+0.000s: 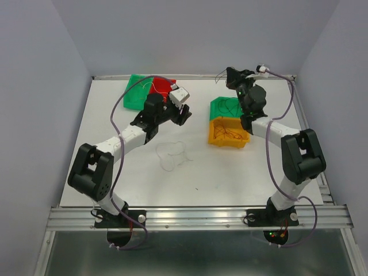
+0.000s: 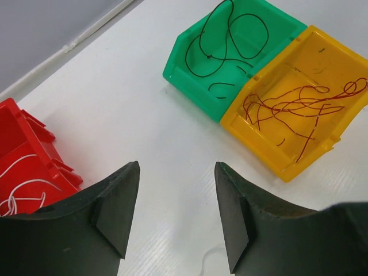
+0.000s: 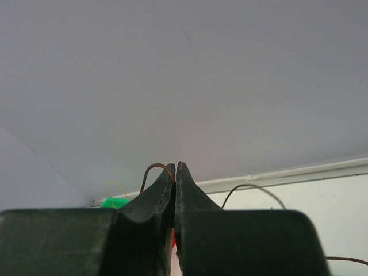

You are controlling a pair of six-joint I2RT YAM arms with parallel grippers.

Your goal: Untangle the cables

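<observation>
A loose tangle of white cable strands [image 1: 172, 153] lies on the table's middle; one end shows in the left wrist view [image 2: 211, 261]. My left gripper [image 1: 183, 115] [image 2: 177, 167] is open and empty, hovering beyond that tangle. My right gripper [image 1: 229, 73] [image 3: 175, 165] is raised high near the back wall and shut on a thin brown cable [image 3: 152, 170], which arcs out both sides of the jaws. Other cables lie sorted in bins: dark strands [image 2: 230, 40] in a green bin, red strands [image 2: 299, 106] in a yellow bin, white strands [image 2: 23, 198] in a red bin.
The green bin [image 1: 217, 103] and yellow bin [image 1: 214, 138] stand side by side at right centre, below my right gripper. The red bin [image 1: 162, 86] and a second green bin [image 1: 133, 95] stand at the back left. Grey walls close in the table.
</observation>
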